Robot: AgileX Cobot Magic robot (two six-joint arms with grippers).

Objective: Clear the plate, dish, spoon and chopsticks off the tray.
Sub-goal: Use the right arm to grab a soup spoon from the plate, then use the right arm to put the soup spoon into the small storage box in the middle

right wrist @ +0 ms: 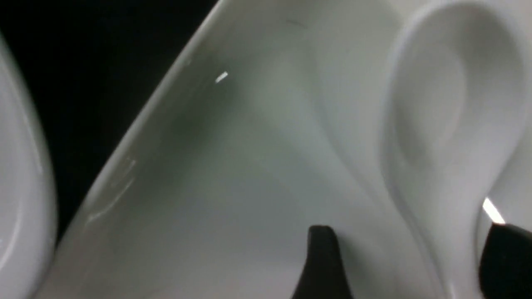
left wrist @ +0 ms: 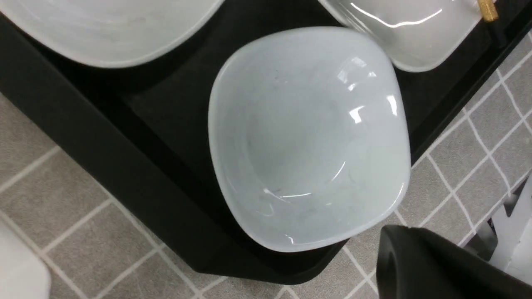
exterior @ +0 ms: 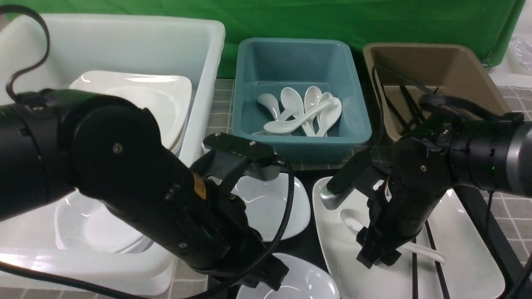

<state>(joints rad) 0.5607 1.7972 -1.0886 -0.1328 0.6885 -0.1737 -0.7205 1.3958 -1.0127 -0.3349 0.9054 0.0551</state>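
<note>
The black tray [exterior: 478, 199] holds the large white plate [exterior: 461, 232], with the white spoon [exterior: 353, 220] and the black chopsticks [exterior: 415, 270] lying on the plate. Two small pale dishes sit on the tray's left part, one farther back [exterior: 270, 203] and one near me [exterior: 303, 284]. My right gripper [exterior: 376, 257] is open and low over the plate. In the right wrist view it [right wrist: 409, 257] straddles the spoon [right wrist: 436, 104] at the handle. My left gripper [exterior: 266, 280] looks shut and empty; in the left wrist view it [left wrist: 401, 249] is beside the near dish [left wrist: 307, 137] at the tray's corner [left wrist: 137, 174].
A big white bin [exterior: 199, 37] with stacked plates stands at the back left. A teal bin [exterior: 299, 54] holds several spoons. A brown bin [exterior: 436, 58] holds chopsticks. A grey checked cloth [left wrist: 62, 216] covers the table and a green backdrop hangs behind.
</note>
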